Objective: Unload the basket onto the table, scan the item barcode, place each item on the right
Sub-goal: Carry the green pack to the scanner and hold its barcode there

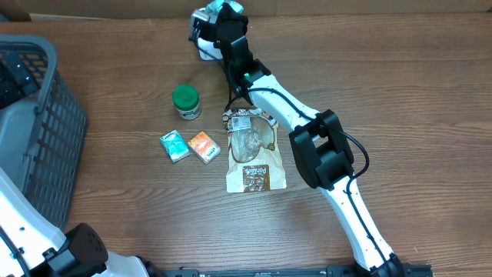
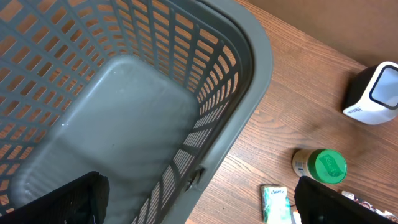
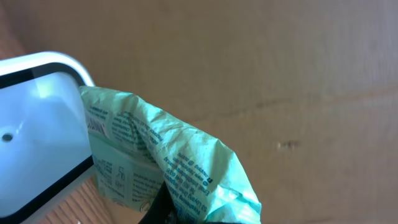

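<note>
Between the fingers of the right gripper (image 3: 171,211), a crumpled green packet (image 3: 168,162) was clamped.
Just beside that gripper stood the white scanner (image 3: 37,143), its window facing the packet; whether they touched could not be told. The left gripper (image 2: 198,208) hung with fingers wide apart, holding nothing, directly above the grey basket (image 2: 249,68), with a green-lidded jar (image 2: 320,166) on the worktop (image 2: 292,99) farther out.

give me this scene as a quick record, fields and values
right end effector: shut on green packet, held against scanner
left end effector: open, empty, above basket
basket contents: nothing visible in the left wrist view
lying loose: jar, teal packet, orange packet, brown bag
</note>
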Available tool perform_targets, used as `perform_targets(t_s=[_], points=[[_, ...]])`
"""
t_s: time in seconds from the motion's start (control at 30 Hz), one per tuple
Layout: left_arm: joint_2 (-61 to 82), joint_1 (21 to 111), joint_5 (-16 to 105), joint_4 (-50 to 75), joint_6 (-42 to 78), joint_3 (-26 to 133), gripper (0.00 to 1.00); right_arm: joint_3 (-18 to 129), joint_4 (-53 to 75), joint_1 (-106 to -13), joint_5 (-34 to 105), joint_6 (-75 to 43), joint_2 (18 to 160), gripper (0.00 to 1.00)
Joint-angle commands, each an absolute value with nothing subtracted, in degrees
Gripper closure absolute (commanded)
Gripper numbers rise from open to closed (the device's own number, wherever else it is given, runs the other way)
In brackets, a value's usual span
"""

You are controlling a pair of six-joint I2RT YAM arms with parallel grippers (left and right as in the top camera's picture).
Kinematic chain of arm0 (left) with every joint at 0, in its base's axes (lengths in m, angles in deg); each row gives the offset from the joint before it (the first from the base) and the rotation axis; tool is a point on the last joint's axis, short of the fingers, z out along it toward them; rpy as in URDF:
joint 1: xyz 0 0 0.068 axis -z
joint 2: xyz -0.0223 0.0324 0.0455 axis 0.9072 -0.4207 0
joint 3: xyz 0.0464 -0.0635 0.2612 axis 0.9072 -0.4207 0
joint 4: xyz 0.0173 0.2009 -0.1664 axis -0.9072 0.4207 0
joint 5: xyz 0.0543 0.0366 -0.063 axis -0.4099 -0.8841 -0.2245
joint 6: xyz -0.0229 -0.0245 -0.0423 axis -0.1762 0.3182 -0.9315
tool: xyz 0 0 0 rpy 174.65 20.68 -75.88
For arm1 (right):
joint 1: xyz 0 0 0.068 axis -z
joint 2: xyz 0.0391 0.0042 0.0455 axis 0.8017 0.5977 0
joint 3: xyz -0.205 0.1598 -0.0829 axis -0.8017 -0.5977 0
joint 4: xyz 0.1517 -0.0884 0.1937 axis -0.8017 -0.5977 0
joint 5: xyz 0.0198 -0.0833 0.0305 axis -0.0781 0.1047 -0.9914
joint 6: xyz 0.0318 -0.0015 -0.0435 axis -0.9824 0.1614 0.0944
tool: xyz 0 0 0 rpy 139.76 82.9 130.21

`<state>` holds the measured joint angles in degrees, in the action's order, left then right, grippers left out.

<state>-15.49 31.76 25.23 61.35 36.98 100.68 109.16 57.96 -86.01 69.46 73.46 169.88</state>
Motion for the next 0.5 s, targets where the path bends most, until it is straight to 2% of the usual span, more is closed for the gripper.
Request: perform_targets(t_s=[0.0, 0.4, 0.47], points=[[-14.94, 32.15, 25.51, 61.38, 38.25, 101.01, 0.0, 110.41, 59.06, -87.38, 67.62, 81.4, 168.59, 0.96], [-14.94, 32.15, 25.51, 61.38, 38.25, 101.01, 0.0, 110.41, 59.41, -87.58, 67.62, 90.97, 168.59, 0.96], [-14.94, 32.15, 25.51, 61.38, 38.25, 101.01, 0.01, 110.41, 59.49, -87.65, 67.62, 90.97, 168.59, 0.93]])
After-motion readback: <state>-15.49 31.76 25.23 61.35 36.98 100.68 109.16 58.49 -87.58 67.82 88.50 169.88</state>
